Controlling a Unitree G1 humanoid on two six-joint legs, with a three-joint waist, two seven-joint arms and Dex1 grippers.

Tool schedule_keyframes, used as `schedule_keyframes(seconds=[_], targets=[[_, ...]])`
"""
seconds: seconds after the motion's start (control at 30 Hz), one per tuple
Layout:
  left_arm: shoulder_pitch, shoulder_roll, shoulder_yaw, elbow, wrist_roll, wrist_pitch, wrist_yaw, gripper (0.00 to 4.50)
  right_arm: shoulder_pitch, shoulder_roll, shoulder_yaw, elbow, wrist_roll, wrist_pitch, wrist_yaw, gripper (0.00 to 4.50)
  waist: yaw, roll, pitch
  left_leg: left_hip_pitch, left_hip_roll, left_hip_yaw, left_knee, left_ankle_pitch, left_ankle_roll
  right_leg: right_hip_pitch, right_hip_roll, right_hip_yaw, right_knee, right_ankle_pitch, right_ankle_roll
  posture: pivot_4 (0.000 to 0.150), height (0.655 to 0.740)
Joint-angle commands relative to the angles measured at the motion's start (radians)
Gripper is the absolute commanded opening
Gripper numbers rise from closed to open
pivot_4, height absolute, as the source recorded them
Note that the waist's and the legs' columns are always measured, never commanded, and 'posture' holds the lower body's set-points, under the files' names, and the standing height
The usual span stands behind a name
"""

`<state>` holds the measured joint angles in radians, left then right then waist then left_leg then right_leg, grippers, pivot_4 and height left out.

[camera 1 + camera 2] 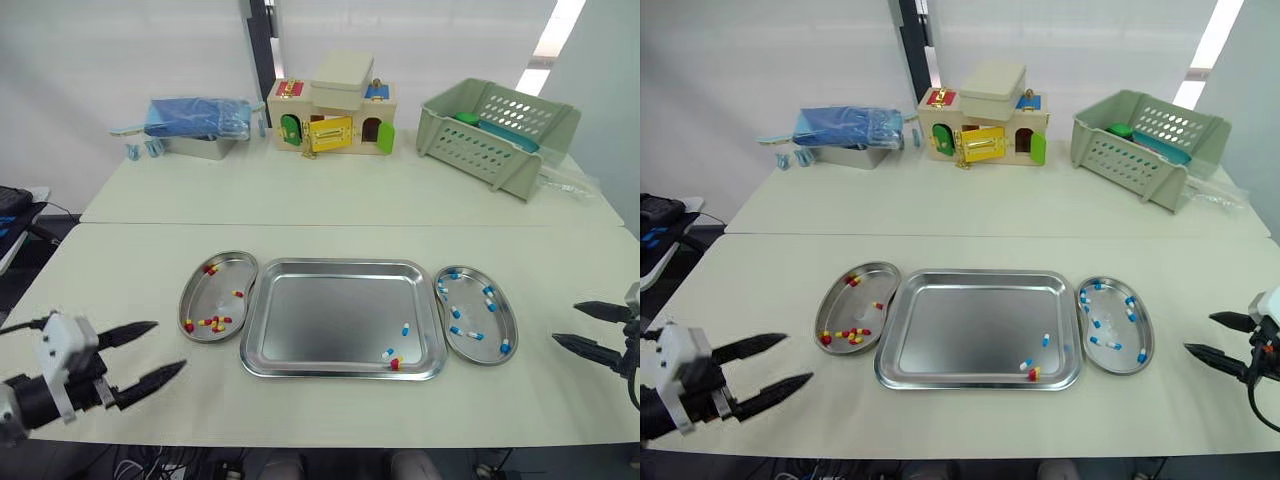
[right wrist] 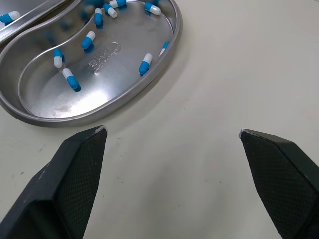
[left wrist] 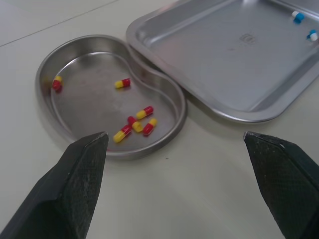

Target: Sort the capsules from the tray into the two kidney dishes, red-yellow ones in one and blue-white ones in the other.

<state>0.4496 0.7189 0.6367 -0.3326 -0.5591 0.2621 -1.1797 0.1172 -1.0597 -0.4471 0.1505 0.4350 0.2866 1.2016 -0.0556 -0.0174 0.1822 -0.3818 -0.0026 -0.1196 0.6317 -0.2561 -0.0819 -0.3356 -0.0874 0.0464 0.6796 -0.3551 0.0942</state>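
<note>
– Scanning left to right: left claw (image 1: 169,346) hovers over the bench (image 1: 300,200) near its front edge, fingers spread wide, holding nothing.
– Nearest dish?
– Left kidney dish (image 1: 215,290), ahead and to the right of that claw, tight against the tray's left edge. Can't tell if the rims touch. Red-yellow capsules (image 1: 213,322) in it: a cluster by the front wall, a couple apart toward the back.
– Tray?
– Tray (image 1: 330,320) sits between the two dishes, mostly bare. Two blue-white strays (image 1: 405,328) and a lone red-yellow capsule (image 1: 394,364) lie near its front right corner.
– Right side?
– Right kidney dish (image 1: 470,318) just beside the tray's right edge, blue-white capsules (image 1: 474,335) scattered across it. Right claw (image 1: 566,323) hangs over bare bench to the right of that dish, apart from it, fingers wide, empty.
– Back of the bench?
– Blue bundle (image 1: 195,118) on a metal box, toy house (image 1: 335,115), green basket (image 1: 495,130), all well apart from the tray.
</note>
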Motion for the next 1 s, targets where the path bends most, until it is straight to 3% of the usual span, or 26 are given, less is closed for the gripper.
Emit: schedule_keyframes(seconds=[0.03,0.2,0.33,0.53,0.73,1.0], targets=[[0.055,-0.072,-0.038,-0.137,-0.056,-0.065,-0.013,4.47,-0.037,-0.056,-0.018,-0.001,-0.008,-0.018,0.043,4.5,0.001,0.001,0.0,0.0,0.0,0.001,0.0,0.0,0.0,0.0,0.0,0.001,0.0,0.0,0.0,0.15,0.74],[0.157,-0.238,-0.165,-0.186,-0.032,-0.268,-0.081,4.47,-0.079,-0.12,0.003,-0.027,0.005,0.033,0.125,4.5,0.004,0.001,-0.001,0.0,-0.001,0.001,0.001,0.0,0.0,0.001,0.0,0.0,-0.001,0.0,0.0,0.15,0.74],[0.225,-0.303,-0.249,-0.146,-0.008,-0.436,-0.163,4.47,-0.149,-0.183,0.041,-0.09,0.027,0.102,0.177,4.5,0.005,0.003,-0.001,0.0,-0.001,0.002,0.001,0.0,0.0,0.001,0.0,0.001,-0.002,0.0,0.0,0.15,0.74],[0.217,-0.334,-0.372,-0.082,0.006,-0.606,-0.229,4.47,-0.452,-0.22,0.242,-0.261,0.11,0.29,0.212,4.5,0.002,0.006,-0.003,0.0,0.0,0.001,0.001,0.0,0.0,0.001,0.0,0.001,-0.002,0.0,0.0,0.15,0.74],[0.169,-0.344,-0.435,-0.041,0.023,-0.679,-0.179,4.47,-0.781,-0.058,0.514,-0.379,0.078,0.334,0.23,4.5,0.004,0.004,-0.001,-0.001,0.0,0.0,0.0,0.0,0.0,0.0,0.0,-0.001,-0.003,0.0,0.0,0.15,0.74],[0.237,-0.391,-0.521,-0.092,0.047,-0.735,-0.056,4.47,-0.897,0.159,0.814,-0.411,-0.13,0.194,0.243,4.5,0.006,0.003,-0.001,-0.003,-0.001,-0.003,0.0,0.0,0.0,-0.001,0.0,-0.003,-0.003,0.0,0.0,0.15,0.74]])
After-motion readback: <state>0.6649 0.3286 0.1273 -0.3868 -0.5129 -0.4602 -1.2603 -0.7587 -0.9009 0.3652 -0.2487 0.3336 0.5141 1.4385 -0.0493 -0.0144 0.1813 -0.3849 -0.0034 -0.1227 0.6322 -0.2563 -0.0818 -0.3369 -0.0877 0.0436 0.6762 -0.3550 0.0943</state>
